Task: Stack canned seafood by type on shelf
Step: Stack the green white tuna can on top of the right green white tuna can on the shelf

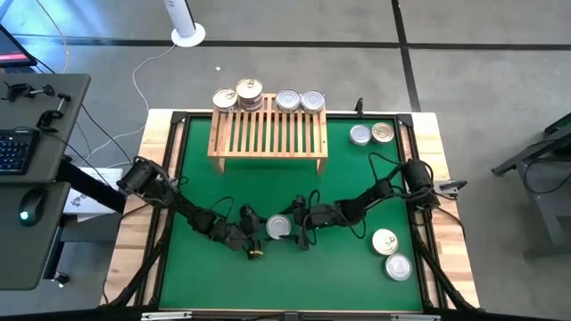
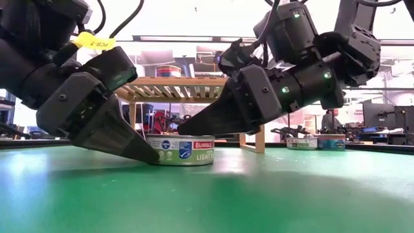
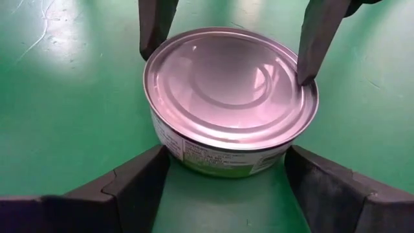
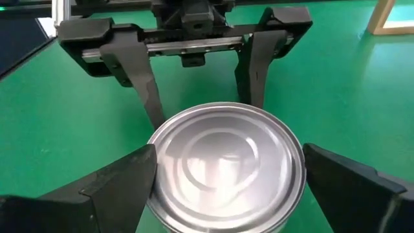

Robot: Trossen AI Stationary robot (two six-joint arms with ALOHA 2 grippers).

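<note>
A silver-lidded tin (image 1: 279, 226) of the canned seafood stands on its base on the green mat, in the middle of the table. My left gripper (image 1: 264, 231) reaches it from the left and is partly open around it. My right gripper (image 1: 296, 223) comes from the right, open, one finger on each side of the same tin (image 4: 226, 162). The light-wood shelf (image 1: 268, 134) stands farther back, with several tins (image 1: 287, 100) along its far edge, two of them stacked (image 1: 249, 91). My left gripper has the tin's side wall (image 3: 169, 147) between its two fingers, low down near the base. The fingers (image 2: 132, 142) slant down from the table's near left. The tin stays upright with its base on the mat. My right gripper: whether its fingertips (image 3: 304, 71) touch the rim, I cannot tell.
Two tins (image 1: 371, 134) sit on the mat right of the shelf, and two more (image 1: 391, 253) lie near the right front corner. A black frame (image 1: 178, 125) rims the mat. The mat near the front edge (image 1: 294, 285) is bare.
</note>
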